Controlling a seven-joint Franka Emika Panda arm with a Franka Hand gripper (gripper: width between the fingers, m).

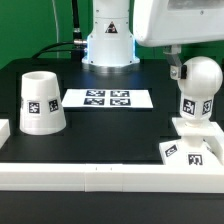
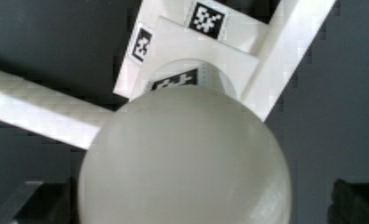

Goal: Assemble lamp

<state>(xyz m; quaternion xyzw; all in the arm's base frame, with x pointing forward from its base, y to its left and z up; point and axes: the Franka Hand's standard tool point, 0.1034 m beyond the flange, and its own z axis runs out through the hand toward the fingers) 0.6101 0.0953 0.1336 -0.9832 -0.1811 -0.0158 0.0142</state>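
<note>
Where the black tabletop point(image 1: 110, 130) meets the front rail point(image 1: 90, 172), the base point(image 1: 190, 140) lies at the exterior view's right. It is a low, square block of smooth white plastic with square black-and-white markers on its side faces. Upright on it stands the bulb point(image 1: 200, 88), a short stem that bears a marker and is topped by a smooth, egg-round head. Whether the stem is fully seated in the base cannot be told.

The gripper point(image 2: 195, 203) hangs over the bulb from a boxy white housing, its jaws spread wide. One dark finger point(image 1: 178, 70) is just beside the head on the exterior view's left; the other is hidden behind it.

From the wrist, the head fills most of the frame as a pale, rounded dome with a dark fingertip point(image 2: 35, 205) at either side. One lies close to the head's outline and the other shows a wider dark gap, so the pads are not pressing on the plastic. Beyond the head show the base's flat top, two of its markers, and the rail as a long, straight-edged white bar.

Well apart, at the exterior view's left, the shade point(image 1: 42, 103) stands alone on the tabletop. It is a tapered white cup with its narrower, open mouth upward and a marker on its wall. Between shade and bulb, farther back, lies the flat marker board point(image 1: 108, 98).
</note>
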